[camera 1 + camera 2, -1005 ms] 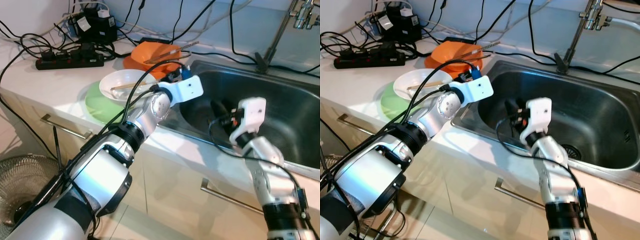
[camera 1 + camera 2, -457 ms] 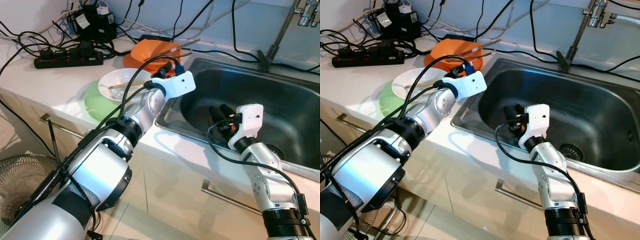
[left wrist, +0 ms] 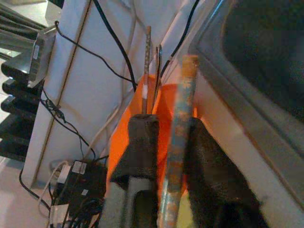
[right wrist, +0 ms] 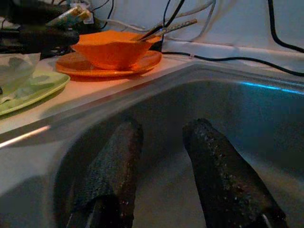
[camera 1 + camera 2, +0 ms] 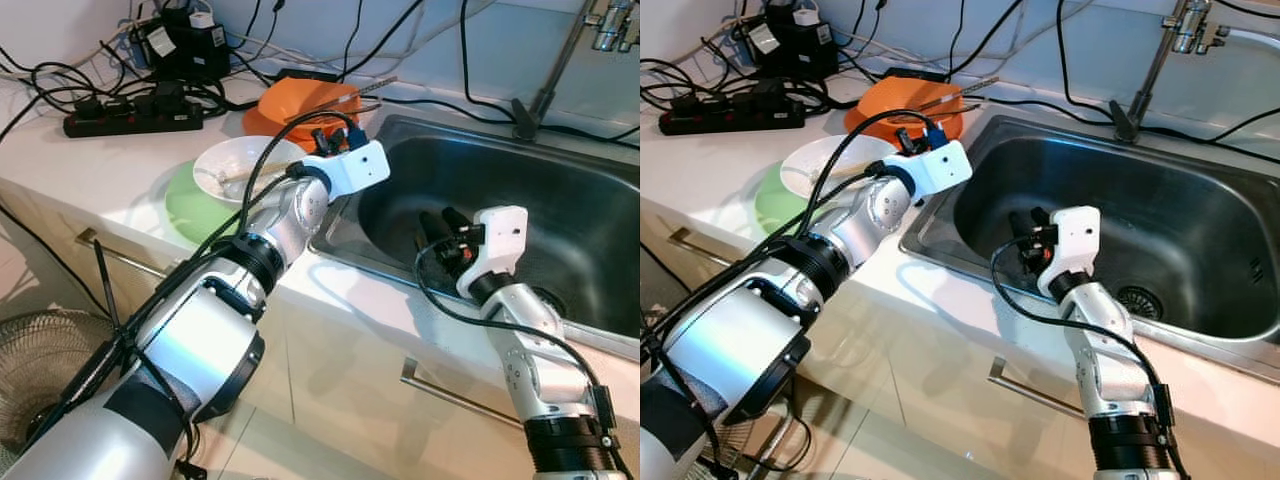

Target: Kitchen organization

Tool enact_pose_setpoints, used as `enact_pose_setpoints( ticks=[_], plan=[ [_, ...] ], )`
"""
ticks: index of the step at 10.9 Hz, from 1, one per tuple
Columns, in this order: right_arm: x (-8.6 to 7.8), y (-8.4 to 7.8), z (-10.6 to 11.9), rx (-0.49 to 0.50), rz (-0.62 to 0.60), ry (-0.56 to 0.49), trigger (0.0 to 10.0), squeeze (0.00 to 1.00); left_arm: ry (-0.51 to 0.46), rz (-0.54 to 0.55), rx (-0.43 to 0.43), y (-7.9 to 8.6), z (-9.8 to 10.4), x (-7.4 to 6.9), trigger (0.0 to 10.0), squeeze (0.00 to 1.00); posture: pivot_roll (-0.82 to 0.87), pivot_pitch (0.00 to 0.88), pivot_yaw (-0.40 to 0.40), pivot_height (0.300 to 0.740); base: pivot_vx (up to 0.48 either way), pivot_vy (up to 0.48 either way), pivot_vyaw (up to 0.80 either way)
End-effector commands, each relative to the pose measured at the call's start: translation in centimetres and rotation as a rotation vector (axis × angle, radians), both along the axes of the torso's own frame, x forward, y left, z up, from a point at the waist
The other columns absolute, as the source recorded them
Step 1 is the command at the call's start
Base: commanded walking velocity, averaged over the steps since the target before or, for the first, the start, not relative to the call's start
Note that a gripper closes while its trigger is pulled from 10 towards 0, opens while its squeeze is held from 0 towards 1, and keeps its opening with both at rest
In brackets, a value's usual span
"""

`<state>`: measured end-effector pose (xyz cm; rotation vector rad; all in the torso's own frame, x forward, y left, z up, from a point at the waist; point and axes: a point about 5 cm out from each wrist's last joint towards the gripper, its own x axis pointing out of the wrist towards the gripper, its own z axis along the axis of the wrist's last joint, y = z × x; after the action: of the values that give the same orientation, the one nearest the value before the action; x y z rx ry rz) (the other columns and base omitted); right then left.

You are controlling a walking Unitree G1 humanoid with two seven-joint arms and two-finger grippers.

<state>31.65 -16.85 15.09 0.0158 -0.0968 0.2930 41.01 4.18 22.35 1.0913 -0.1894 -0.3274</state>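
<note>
Gripping a patterned chopstick (image 3: 178,142) between closed fingers, the left gripper (image 5: 330,140) hovers over the counter just beside the orange bowl (image 5: 310,108) at the sink's (image 5: 560,190) 9 o'clock rim, while the right gripper (image 5: 438,225), fingers parted and empty, hangs inside the basin.

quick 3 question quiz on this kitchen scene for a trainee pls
1. True or false: the right pincer hangs open inside the sink.
2. What does the left pincer grip? A) a patterned chopstick B) a sponge C) a cup
3. Fill in: the orange bowl sits on an orange ____.

Key:
1. True; its fingers are apart, holding nothing.
2. A; the stick is clamped between its fingers, over the counter by the sink's edge.
3. Plate; more chopsticks rest in the bowl.
</note>
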Motion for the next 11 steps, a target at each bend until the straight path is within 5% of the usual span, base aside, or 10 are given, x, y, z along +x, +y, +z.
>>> enact_pose_setpoints(
  ticks=[1,6,8,9,10,11],
  plan=[
    [0.3,0.0,0.6,-0.006,-0.004,-0.021,10.0,0.00,-0.020,-0.008,-0.014,-0.5,0.8,0.0,0.0,0.00,0.09,0.038,0.019,0.740,0.000,0.000,0.00],
    [0.9,0.6,0.9,0.006,0.006,-0.033,10.0,0.00,-0.126,-0.036,0.025,-0.9,3.2,0.1,0.0,0.00,0.10,0.020,0.021,0.740,0.000,0.000,0.00],
    [1.1,0.7,1.0,0.013,0.008,-0.039,10.0,0.00,-0.314,-0.059,0.016,-1.2,7.1,-0.1,0.0,0.00,0.10,0.012,0.020,0.740,0.000,0.000,0.00],
    [1.3,0.9,1.0,0.015,0.009,-0.040,10.0,0.00,-0.410,-0.114,-0.064,-1.7,9.1,-0.8,10.0,0.00,0.11,0.003,0.021,0.740,0.000,0.000,0.00],
    [1.3,1.0,1.0,0.019,0.011,-0.045,10.0,0.00,-0.428,-0.175,-0.161,-2.2,10.0,-1.5,10.0,0.00,0.11,0.000,0.020,0.740,0.000,0.000,0.00],
    [1.5,1.1,1.1,0.023,0.015,-0.047,10.0,0.00,-0.387,-0.298,-0.371,-3.1,10.2,-2.7,10.0,0.00,0.11,0.000,0.019,0.740,0.000,0.000,0.00]
  ],
)
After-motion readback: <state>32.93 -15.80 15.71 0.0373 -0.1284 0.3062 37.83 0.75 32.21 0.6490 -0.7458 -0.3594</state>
